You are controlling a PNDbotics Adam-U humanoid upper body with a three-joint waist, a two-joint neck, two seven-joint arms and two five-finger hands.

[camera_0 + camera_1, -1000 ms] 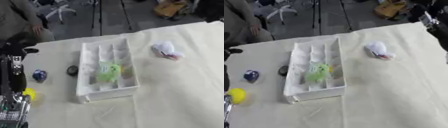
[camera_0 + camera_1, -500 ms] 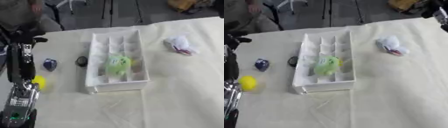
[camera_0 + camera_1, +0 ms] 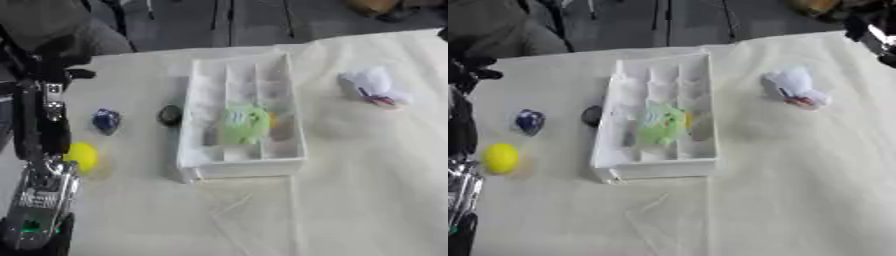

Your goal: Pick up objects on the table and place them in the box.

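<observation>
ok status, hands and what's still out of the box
Left hand raised at left edge, grip unclear; right hand unseen. Green toy in box. Yellow ball, blue piece, dark piece, white bundle still out.

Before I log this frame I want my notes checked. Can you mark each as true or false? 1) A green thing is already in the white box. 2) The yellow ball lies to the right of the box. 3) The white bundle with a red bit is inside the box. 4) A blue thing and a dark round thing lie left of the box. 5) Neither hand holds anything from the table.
1) True: a green thing lies in the white box.
2) False: the yellow ball lies left of the box.
3) False: the white bundle lies on the cloth, right of the box.
4) True: the blue thing and the dark round thing.
5) Cannot tell: both hands are unclear.
</observation>
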